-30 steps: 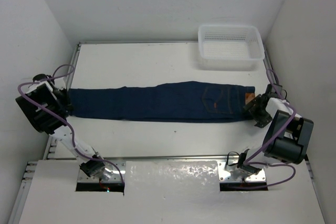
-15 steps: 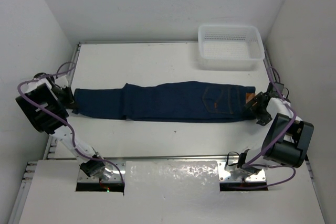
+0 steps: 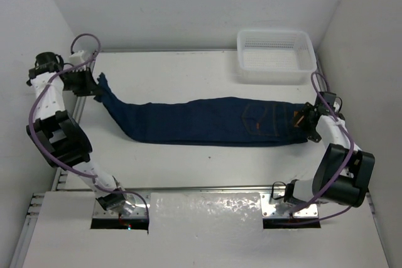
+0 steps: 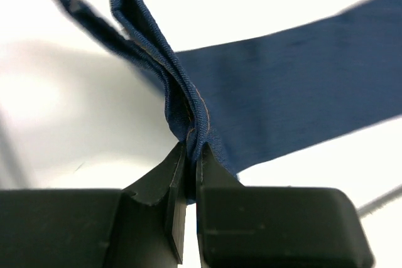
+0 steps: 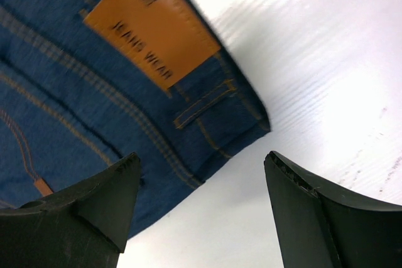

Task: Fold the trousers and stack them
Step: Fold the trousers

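Trousers: flat, waist end nearest the basket. Left gripper pinches the far hems, raised, likely for folding waistward. Right gripper spread over the waistband, not holding it.

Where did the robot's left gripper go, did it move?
Yes. The left gripper went toward the far edge of the table, pulling the leg end of the trousers along with it.
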`<state>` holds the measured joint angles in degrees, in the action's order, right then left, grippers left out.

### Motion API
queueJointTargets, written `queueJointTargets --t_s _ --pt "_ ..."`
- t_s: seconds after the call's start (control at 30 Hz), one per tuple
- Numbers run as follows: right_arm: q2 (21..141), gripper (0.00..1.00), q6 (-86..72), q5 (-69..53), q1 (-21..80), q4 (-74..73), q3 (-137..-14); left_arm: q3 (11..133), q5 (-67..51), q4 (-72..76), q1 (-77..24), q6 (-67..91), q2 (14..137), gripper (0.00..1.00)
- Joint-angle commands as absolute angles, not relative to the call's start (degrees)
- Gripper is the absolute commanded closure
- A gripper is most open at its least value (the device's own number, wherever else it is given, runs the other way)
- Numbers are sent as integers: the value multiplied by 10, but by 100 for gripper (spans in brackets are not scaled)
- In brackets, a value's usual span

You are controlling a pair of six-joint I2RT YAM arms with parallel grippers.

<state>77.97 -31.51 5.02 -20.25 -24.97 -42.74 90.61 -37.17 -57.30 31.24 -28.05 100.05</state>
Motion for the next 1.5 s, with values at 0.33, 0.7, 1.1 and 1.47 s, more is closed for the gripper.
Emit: queueJointTargets --t_s 0.33,0.7,1.1,1.47 --pt "780 24 -284 34 -154 -215 -450 950 -524 -443 37 -197 935 100" --pt "809 23 -267 15 -149 -213 -454 969 -509 -399 -132 -134 994 100" --pt "797 23 -257 3 -149 -204 -445 890 -419 -288 -256 -51 1009 100" --pt "773 23 -268 3 -149 -199 -418 864 -343 -197 -327 -9 1082 100"
